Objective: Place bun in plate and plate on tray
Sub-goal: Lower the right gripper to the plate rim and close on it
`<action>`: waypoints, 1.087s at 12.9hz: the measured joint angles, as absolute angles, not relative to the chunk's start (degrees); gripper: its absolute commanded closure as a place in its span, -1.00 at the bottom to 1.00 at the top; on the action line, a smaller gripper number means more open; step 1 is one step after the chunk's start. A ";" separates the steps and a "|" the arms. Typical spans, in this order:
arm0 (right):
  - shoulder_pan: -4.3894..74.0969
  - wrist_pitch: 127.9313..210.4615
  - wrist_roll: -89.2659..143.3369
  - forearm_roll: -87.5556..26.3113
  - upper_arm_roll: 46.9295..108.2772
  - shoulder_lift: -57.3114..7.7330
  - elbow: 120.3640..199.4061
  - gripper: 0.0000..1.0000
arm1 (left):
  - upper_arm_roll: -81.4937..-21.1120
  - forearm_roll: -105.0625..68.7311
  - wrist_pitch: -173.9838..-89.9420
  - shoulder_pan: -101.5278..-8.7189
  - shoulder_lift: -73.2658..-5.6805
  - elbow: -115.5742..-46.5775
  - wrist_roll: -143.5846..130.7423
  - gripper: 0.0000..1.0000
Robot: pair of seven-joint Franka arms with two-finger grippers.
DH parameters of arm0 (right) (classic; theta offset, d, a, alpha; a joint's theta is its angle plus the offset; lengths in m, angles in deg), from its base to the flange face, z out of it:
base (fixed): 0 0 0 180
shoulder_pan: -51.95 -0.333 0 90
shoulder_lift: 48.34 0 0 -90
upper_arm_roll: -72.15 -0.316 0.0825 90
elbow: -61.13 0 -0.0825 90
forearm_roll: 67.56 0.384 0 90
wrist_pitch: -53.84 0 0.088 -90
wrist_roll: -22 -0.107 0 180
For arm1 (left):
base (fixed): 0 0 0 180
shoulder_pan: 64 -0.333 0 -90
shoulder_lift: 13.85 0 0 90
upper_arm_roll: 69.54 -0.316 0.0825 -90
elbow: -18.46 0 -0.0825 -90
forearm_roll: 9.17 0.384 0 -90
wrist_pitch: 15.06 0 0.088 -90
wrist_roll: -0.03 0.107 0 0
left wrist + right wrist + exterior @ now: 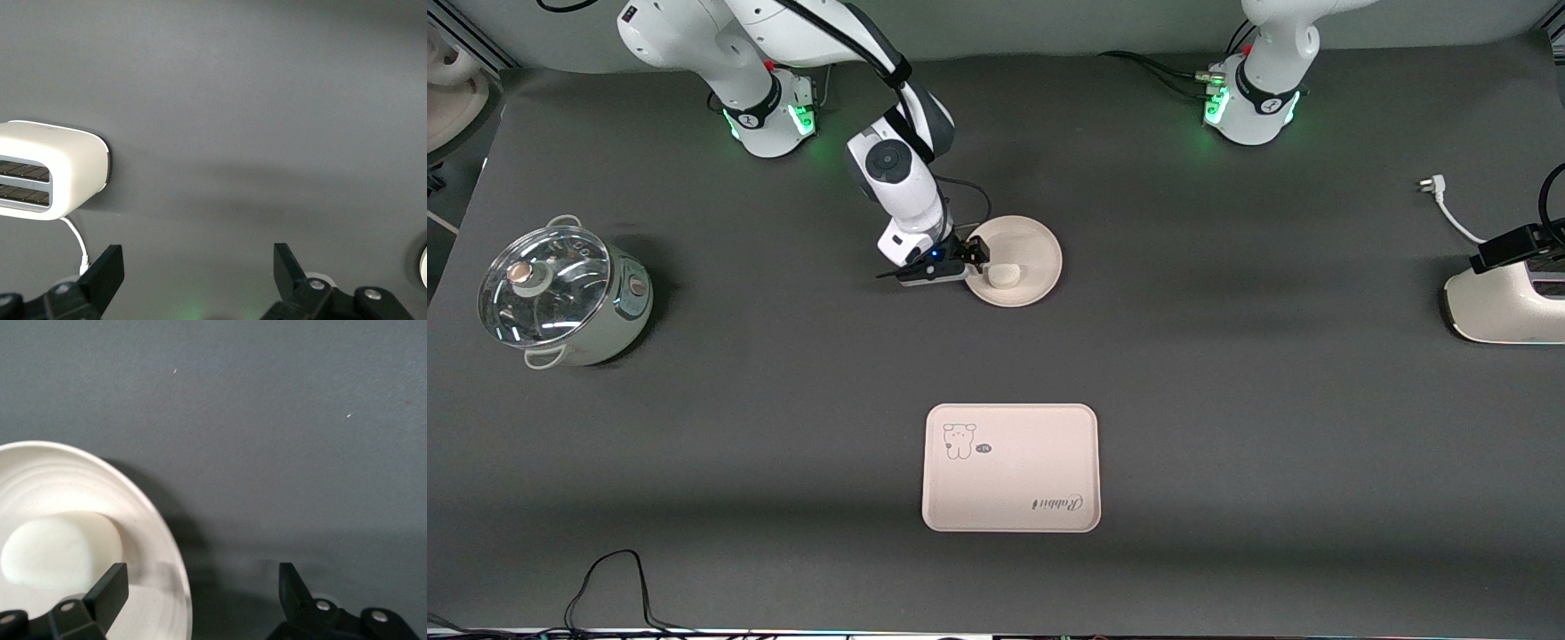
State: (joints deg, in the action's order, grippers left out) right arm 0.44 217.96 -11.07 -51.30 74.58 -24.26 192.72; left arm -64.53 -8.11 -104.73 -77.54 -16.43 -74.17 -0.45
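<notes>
Should the plate (1040, 253) be nipped too shallowly at its rim, it may tip and the bun (1003, 275) resting in it be rolled out onto the bench (1227, 356). The right pincer (975, 260) is spread wide astride that rim, nothing gripped. The left pincer (193, 280) waits, likewise apart and empty. The tray (1011, 468) lies bare, nearer the front camera.

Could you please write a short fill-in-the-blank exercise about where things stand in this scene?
1. The bun lies in the ____.
2. The tray is ____ to the front camera than the plate.
3. The right gripper, fingers open, is at the plate's ____.
4. The left gripper is open over bare table beside the ____.

Missing words: plate; nearer; rim; toaster
</notes>
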 measured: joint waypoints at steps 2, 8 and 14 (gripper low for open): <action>0.42 217.97 -11.08 -50.97 73.87 -24.27 192.72 -1.00 | -64.43 -8.12 -104.75 -77.53 -16.43 -74.17 -0.44 -1.00; 0.39 217.97 -11.08 -49.63 73.32 -24.27 192.77 0.22 | -64.50 -8.11 -105.17 -77.61 -16.43 -74.34 -0.44 -1.00; 0.39 217.97 -11.09 -49.63 73.32 -24.28 192.86 0.87 | -64.50 -8.09 -105.29 -77.65 -16.38 -74.33 -0.43 -1.00</action>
